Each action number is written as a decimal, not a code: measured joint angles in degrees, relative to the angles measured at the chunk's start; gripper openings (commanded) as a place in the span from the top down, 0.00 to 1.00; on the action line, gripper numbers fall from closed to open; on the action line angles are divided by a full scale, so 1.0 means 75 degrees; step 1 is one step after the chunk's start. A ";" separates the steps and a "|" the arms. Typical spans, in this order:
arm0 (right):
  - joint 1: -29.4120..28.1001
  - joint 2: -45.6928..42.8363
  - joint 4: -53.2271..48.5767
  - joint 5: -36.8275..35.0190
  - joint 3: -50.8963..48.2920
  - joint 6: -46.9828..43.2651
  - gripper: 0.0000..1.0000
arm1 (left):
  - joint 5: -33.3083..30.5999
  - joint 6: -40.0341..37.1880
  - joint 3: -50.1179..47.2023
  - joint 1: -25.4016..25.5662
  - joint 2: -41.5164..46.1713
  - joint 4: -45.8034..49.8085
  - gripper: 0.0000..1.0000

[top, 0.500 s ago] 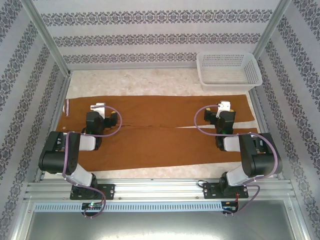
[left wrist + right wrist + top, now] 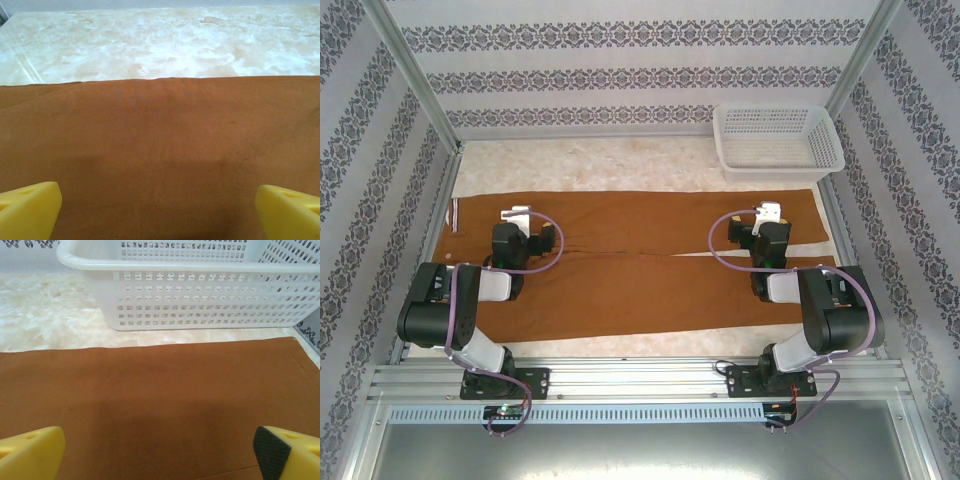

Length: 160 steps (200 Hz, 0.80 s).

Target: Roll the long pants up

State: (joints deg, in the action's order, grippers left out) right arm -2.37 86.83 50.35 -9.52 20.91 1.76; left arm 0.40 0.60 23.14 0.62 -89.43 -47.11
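Observation:
The long pants (image 2: 640,270) lie flat across the table, rust-brown, with the waistband (image 2: 454,215) at the left end and the two legs running to the right. My left gripper (image 2: 517,214) hovers over the waist part, open: its yellow fingertips (image 2: 27,210) stand wide apart above bare fabric (image 2: 160,150). My right gripper (image 2: 770,213) is over the far leg near the cuffs, also open, its yellow fingertips (image 2: 30,452) spread over the cloth (image 2: 160,390). Nothing lies between either pair of fingers.
A white perforated basket (image 2: 778,140) stands at the back right, just beyond the pant legs, and looms close in the right wrist view (image 2: 200,295). Pale marbled tabletop (image 2: 600,165) stretches behind the pants. Patterned walls close in the left, right and back.

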 measured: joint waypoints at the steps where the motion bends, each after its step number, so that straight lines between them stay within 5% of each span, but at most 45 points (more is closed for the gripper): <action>1: 0.0000 0.0000 0.0000 0.0003 0.0000 0.0000 0.02 | -0.0003 0.0000 0.0000 0.0000 0.0000 0.0000 0.00; 37: 0.0149 0.0003 -0.0204 0.0507 0.0108 -0.0003 0.02 | -0.0516 0.0166 0.0090 0.0000 0.0172 0.0460 0.00; 56: 0.0187 -0.0076 -0.0417 0.0600 0.0175 0.0003 0.02 | -0.1207 0.0481 0.0956 -0.0006 0.0592 0.2229 0.00; 88: 0.0242 -0.0921 -0.3873 0.0166 0.2174 0.0391 0.02 | -0.1947 0.1655 0.4444 -0.0417 0.1035 0.5977 0.00; 119: 0.0930 -0.1530 -0.6202 0.0300 0.4380 0.1798 0.02 | -0.1810 0.3535 0.5834 -0.1743 0.1868 0.8215 0.00; 160: 0.3016 -0.2736 -0.8017 0.1591 0.3526 0.3724 0.05 | -0.1629 0.5523 0.4529 -0.3797 0.2532 1.1132 0.00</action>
State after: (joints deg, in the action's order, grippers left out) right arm 20.25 66.30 -9.78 2.42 47.35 29.69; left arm -11.81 42.02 57.10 -27.86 -70.43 36.38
